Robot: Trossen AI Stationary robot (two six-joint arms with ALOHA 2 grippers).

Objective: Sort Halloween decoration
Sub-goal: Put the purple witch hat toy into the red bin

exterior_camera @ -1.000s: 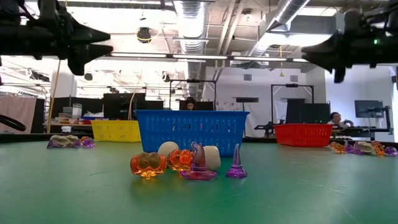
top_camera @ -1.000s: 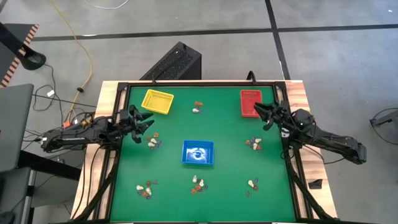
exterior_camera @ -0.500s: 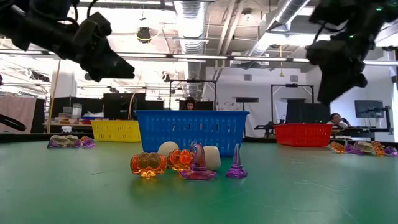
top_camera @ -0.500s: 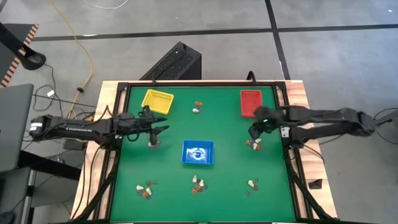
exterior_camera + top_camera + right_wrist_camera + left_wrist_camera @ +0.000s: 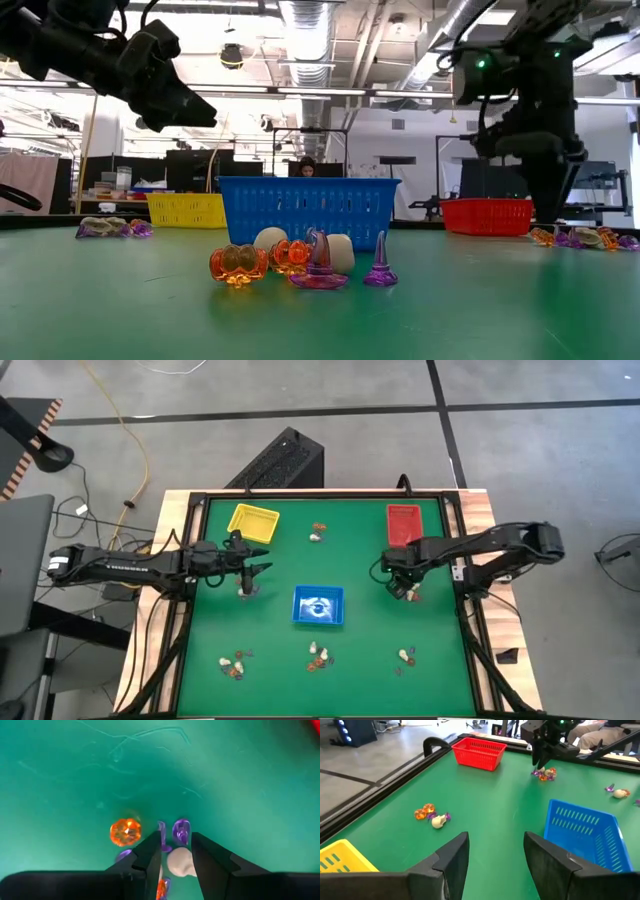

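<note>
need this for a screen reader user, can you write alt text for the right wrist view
The right pincer points straight down at the green table, its two dark fingers open just above a small cluster of trinkets: an orange pumpkin, purple pieces and a whitish one.

One cam hangs overhead, looking straight down on the whole green table (image 5: 370,660). Another sits at tabletop level, staring across the felt into the room, the blue tray (image 5: 308,212) dead centre. The left wrist cam looks low across the table toward the red tray (image 5: 479,753). The right wrist cam points straight down, very close to the felt. All four catch that table.
</note>
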